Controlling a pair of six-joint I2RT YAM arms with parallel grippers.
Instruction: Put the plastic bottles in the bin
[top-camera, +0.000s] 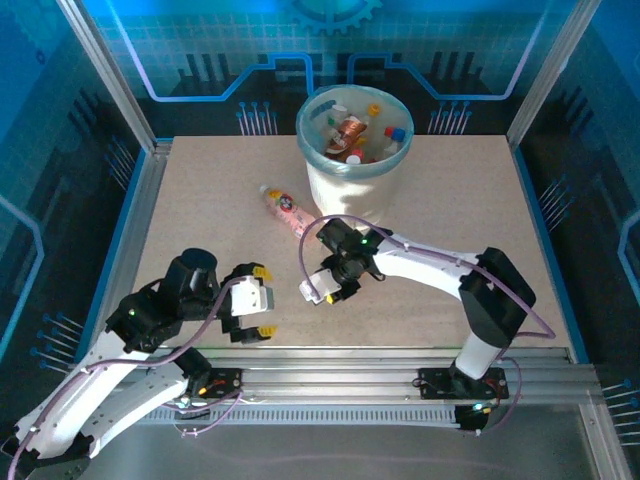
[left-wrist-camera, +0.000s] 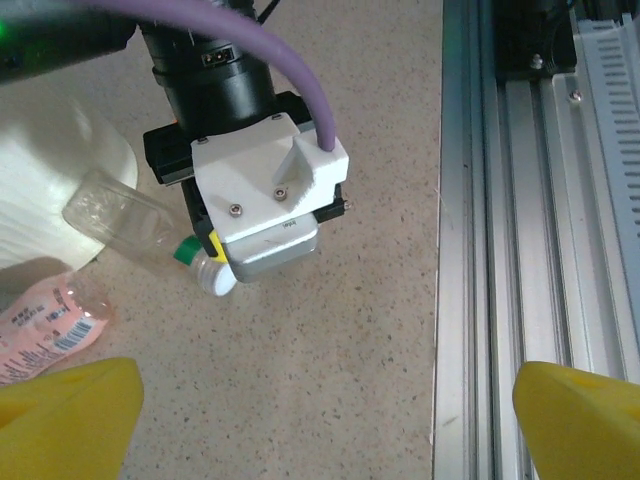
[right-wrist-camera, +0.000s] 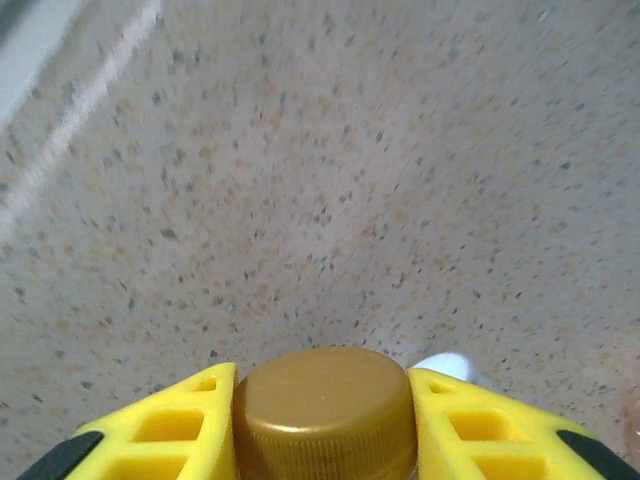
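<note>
My right gripper (top-camera: 318, 290) is low over the table in front of the bin (top-camera: 345, 190). Its yellow fingers (right-wrist-camera: 170, 435) are shut on the gold cap of a bottle (right-wrist-camera: 325, 410), whose body is hidden. A clear bottle (left-wrist-camera: 125, 215) with a white cap and green ring lies against that gripper's side. A pink bottle (top-camera: 285, 208) lies on the table left of the bin, also seen as the pink bottle (left-wrist-camera: 45, 320) in the left wrist view. Several bottles (top-camera: 352, 135) lie inside the bin. My left gripper (top-camera: 262, 300) is open, with nothing between its fingers.
The aluminium rail (left-wrist-camera: 520, 250) runs along the table's near edge, on the right in the left wrist view. The bin's white wall (left-wrist-camera: 50, 170) stands behind the clear bottle. A purple cable (top-camera: 330, 225) loops over the right arm.
</note>
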